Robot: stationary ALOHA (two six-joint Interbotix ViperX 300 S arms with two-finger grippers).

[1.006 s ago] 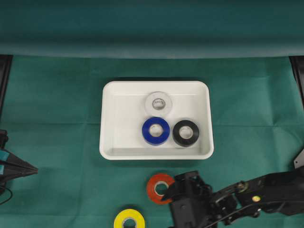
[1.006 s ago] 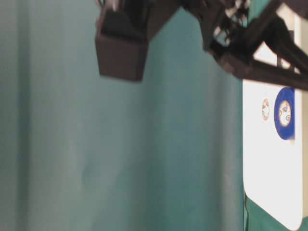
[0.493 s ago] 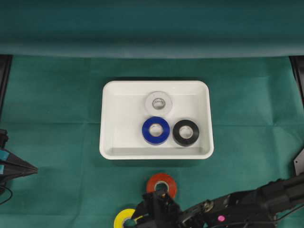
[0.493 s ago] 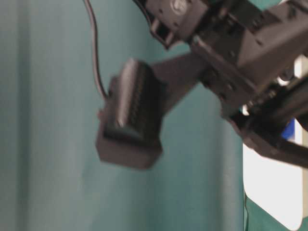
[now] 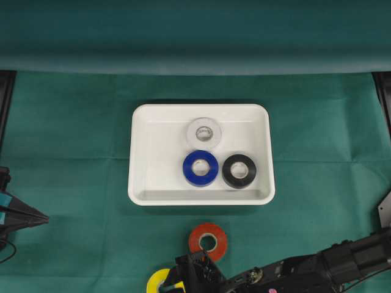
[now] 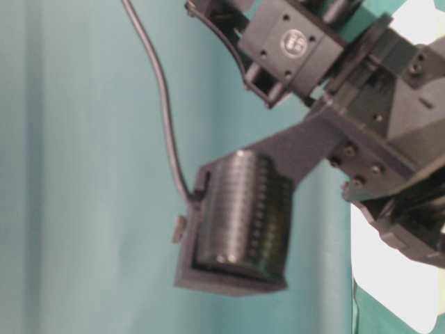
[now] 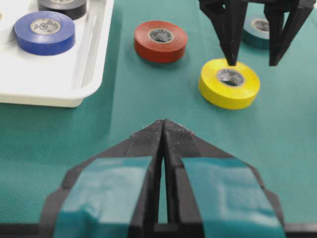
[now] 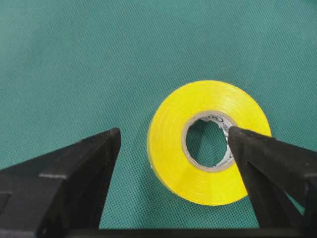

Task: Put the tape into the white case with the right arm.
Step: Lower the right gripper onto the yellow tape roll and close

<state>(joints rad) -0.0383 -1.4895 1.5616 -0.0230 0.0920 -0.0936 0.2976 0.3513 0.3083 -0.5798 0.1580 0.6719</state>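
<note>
Right gripper (image 7: 251,62) is spread wide above the yellow tape (image 7: 229,83), pinching nothing. Seen from the left wrist, one prong tip sits at the roll's core hole and the other hangs off past its far edge; the right wrist view agrees, one prong at the hole's rim, the other clear of the roll on the cloth side. You look set for a wall pinch: one prong inside the core, one outside. Drop straight down until the tips reach the worktop (image 5: 73,183), then close, so the roll doesn't skate on the cloth. Lift clear of the rim before crossing over.

Left gripper (image 7: 163,130), with the teal strips, is pressed together and parked at the left edge, well apart from everything.

White case (image 5: 142,183) sits mid-worktop. It holds a clear roll (image 5: 204,132) toward the back, a blue roll (image 5: 200,168) and a black roll (image 5: 239,170) side by side nearer the front; its left half is bare. Aim there.

Red tape (image 5: 208,240) lies on the cloth just outside the case's near rim; a teal roll (image 7: 260,30) shows behind the prongs.
</note>
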